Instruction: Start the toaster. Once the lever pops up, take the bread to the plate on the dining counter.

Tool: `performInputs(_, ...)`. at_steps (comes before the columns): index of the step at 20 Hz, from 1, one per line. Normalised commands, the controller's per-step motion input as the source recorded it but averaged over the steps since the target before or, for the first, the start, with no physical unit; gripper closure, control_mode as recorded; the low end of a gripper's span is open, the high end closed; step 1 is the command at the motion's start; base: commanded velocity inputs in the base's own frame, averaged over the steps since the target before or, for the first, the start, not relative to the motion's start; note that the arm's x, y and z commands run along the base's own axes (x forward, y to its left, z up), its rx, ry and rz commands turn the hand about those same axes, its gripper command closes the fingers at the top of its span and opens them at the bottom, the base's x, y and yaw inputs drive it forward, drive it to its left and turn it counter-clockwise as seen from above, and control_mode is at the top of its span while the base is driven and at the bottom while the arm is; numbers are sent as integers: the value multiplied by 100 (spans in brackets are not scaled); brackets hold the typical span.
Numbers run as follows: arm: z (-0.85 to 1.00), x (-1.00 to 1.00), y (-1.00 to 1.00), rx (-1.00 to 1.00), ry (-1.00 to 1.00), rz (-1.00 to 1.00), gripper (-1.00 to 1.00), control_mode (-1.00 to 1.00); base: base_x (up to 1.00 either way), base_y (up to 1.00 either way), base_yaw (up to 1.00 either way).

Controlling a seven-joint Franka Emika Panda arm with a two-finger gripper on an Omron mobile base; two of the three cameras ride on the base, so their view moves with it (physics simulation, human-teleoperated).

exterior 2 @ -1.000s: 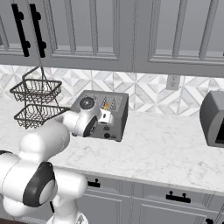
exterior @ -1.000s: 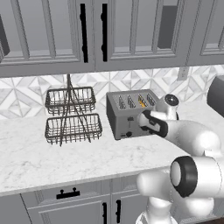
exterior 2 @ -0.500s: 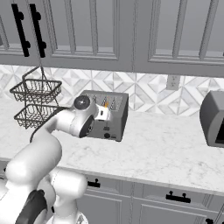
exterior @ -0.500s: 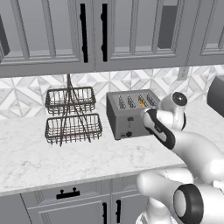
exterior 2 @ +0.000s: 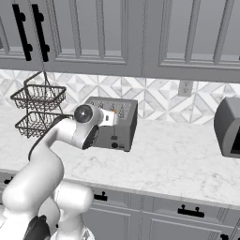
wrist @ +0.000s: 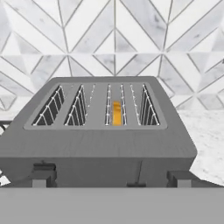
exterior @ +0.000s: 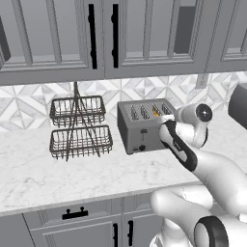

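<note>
White marble surface (exterior: pixel 29 178) against tiled wall; boxy grey metal toaster (exterior: pixel 140 129) standing mid-surface, dark wire two-tier basket rack (exterior: pixel 79 128) to its left, grey boxy appliance (exterior 2: pixel 228 127) far right.

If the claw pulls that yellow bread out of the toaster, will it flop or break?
Probably stiff: the bread stands upright on edge in its slot. It looks thin, so likely light and maybe crumbly. The toaster looks boxy and shouldn't tip.

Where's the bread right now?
The bread sits down in the toaster, in the third slot from the left in the hand view, on the wall counter right of the wire basket rack.
</note>
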Motion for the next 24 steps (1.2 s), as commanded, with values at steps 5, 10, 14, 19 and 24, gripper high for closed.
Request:
performInputs(5,28,1,0,0,-12,0,-100,-100,0,0,0)
performInputs(10,0,6,-8,0,0,0,-100,-100,0,0,0)
performInputs(14,0,24,-8,0,1,0,-100,-100,0,0,0)
performInputs(19,0,34,0,0,1,0,-100,-100,0,0,0)
performInputs(24,-1,28,0,0,19,0,-100,-100,0,0,0)
